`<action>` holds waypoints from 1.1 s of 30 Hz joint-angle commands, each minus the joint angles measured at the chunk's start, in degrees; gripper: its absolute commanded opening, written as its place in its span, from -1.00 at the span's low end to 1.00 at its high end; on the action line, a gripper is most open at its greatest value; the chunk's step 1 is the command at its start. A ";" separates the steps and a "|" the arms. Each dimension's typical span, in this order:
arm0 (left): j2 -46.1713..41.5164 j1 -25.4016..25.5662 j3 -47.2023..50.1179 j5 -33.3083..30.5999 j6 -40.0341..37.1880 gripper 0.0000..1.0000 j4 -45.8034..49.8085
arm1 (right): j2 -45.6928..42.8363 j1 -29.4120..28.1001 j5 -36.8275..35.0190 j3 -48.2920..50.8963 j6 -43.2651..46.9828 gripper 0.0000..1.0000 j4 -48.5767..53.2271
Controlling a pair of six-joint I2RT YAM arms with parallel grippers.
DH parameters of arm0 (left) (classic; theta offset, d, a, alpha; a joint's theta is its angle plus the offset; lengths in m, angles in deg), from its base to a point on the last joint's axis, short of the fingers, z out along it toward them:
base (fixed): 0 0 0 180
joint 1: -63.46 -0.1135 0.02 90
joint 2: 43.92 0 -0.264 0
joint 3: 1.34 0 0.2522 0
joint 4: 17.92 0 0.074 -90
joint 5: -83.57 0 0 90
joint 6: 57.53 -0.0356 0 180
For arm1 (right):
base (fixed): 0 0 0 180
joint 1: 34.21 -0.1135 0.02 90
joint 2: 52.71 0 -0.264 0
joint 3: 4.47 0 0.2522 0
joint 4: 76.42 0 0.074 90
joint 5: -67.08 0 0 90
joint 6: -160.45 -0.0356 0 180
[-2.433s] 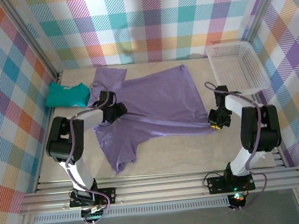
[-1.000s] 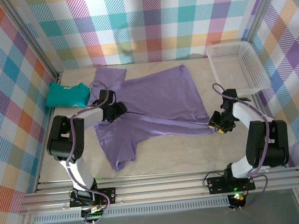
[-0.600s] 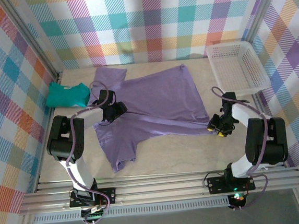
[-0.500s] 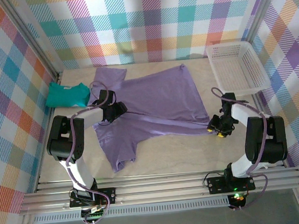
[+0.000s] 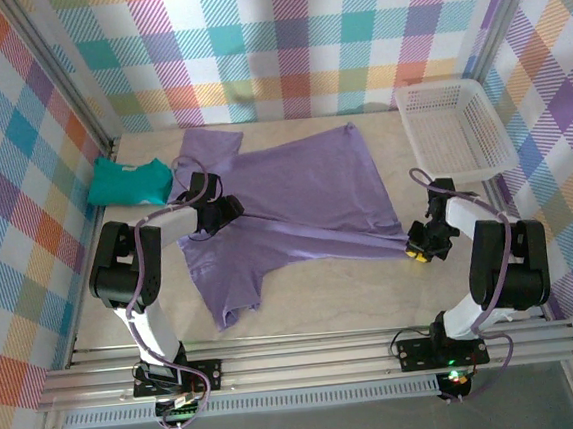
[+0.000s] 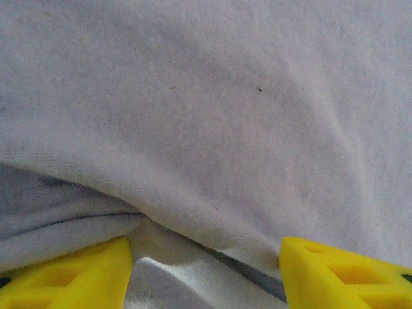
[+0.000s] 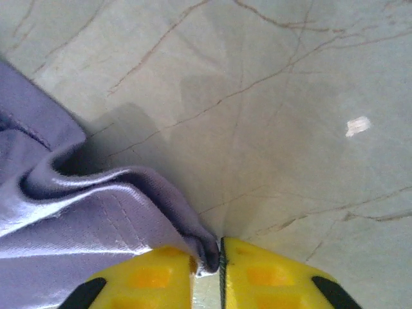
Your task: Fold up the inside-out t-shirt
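The lavender t-shirt (image 5: 295,194) lies spread and rumpled across the middle of the tabletop (image 5: 314,302). One sleeve trails toward the near left, and the right hem corner is drawn out to a point. The right claw (image 7: 221,264) is pinched tight on that corner's stitched edge. The left claw (image 6: 206,270) stands wide over a soft fold. Its arm covers part of the shirt's left side, so I can't make out what lies beneath.
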 commanded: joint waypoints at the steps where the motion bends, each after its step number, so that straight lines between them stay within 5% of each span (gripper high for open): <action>1: -1.85 -0.73 1.30 0.58 0.64 0.25 0.53 | -1.49 -0.69 2.99 -0.41 0.12 -0.75 -4.89; 14: -3.19 -0.73 1.55 0.65 0.71 0.25 0.88 | -7.36 -0.65 -2.28 0.56 1.09 -1.00 0.43; 24: -2.94 -0.71 1.56 0.97 0.81 0.25 0.80 | -4.91 -1.03 -0.87 1.41 0.67 -0.30 -0.17; 33: -2.51 -0.73 1.50 0.98 0.85 0.25 0.49 | -0.64 -2.83 -1.41 -0.43 0.82 -0.16 -0.60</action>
